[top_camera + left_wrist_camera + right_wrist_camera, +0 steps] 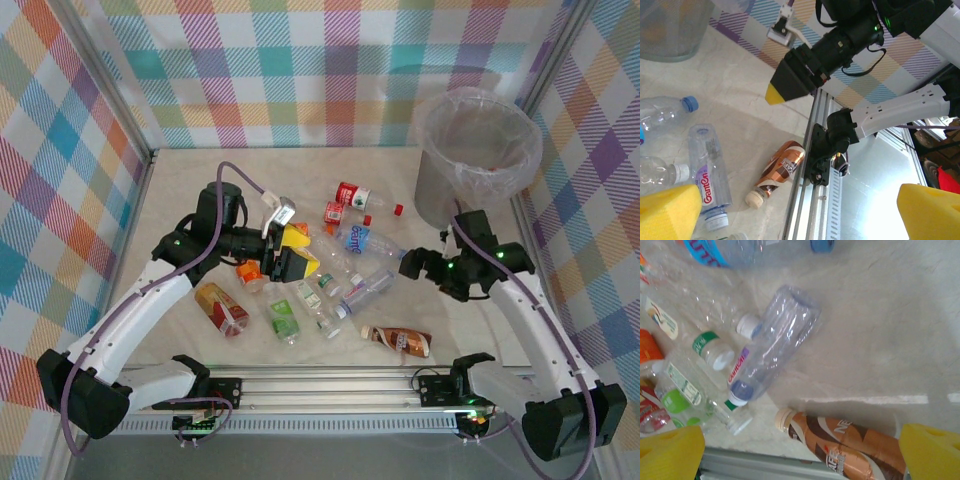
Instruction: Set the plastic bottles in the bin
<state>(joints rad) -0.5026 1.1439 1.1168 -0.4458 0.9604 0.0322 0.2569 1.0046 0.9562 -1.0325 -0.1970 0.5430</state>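
Note:
Several plastic bottles lie scattered mid-table: a blue-labelled clear one point(365, 240), a clear one with a blue cap point(367, 290) point(775, 337), a green-labelled one point(285, 320), a crushed red one point(222, 308) and a brown coffee bottle point(400, 341) point(855, 445) point(780, 167) near the front rail. The grey bin point(478, 150) with its clear liner stands at the back right. My left gripper point(305, 252) point(800, 215) hovers open over the left of the pile, nothing between its yellow pads point(665, 212). My right gripper point(408, 266) point(800, 455) is open and empty, with the brown bottle lying below it.
A red cap point(398, 209) sits on a red-labelled bottle point(352, 195) at the back. The aluminium rail point(330, 385) runs along the front edge. Checked walls close in both sides and the back. Bare table shows left of the pile and in front of the bin.

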